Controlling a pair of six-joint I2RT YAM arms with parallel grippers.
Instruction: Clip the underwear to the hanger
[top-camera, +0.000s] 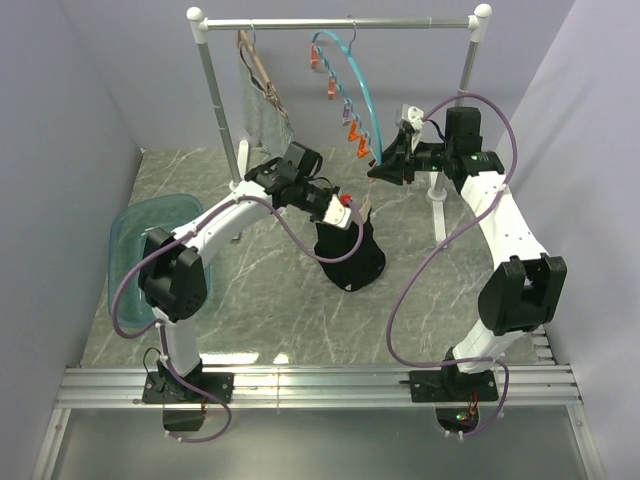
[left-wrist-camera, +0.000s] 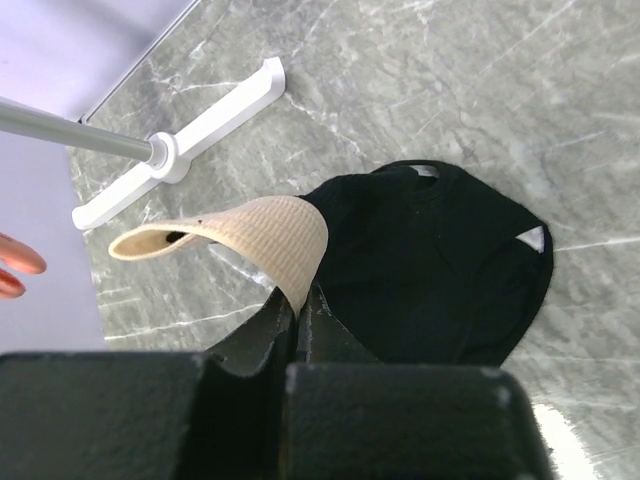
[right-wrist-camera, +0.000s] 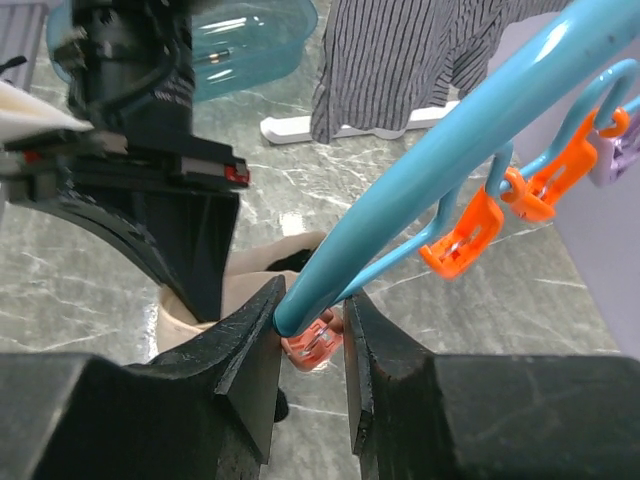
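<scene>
While the hanger (top-camera: 366, 92) hangs by its metal hook from the top rail of the rack (top-camera: 340, 22), its teal hoop curves down and toward the rack's right post. The right gripper (top-camera: 376, 172) meets the hoop's lower end there. In the right wrist view, the right gripper (right-wrist-camera: 312, 310) has its fingers (right-wrist-camera: 255, 330) clamped on the tip of the hoop (right-wrist-camera: 440, 170). One orange clip sits just under that tip, between the fingers. More orange clips (right-wrist-camera: 462, 236) dangle from the hoop farther up, toward the rail, and they show as a row in the top view (top-camera: 352, 130).

The left gripper (top-camera: 358, 212) reaches in front of the rack, between its two posts and just below the right gripper. Its fingers (left-wrist-camera: 275, 330) are pressed together on the pale waistband (left-wrist-camera: 250, 235), which arches up and over them. The underwear (top-camera: 350, 258) hangs from that grip, and its black body (left-wrist-camera: 430, 260) spreads downward toward the grey marbled surface (top-camera: 260, 290). Whether its lower edge touches the surface cannot be told. No clip grips the underwear, and it stays apart from the hoop.

On the left part of the rail hangs a brown wooden hanger with grey cloth (top-camera: 262, 85). A teal basin (top-camera: 140, 250) lies on the surface, left of the rack's left post.
</scene>
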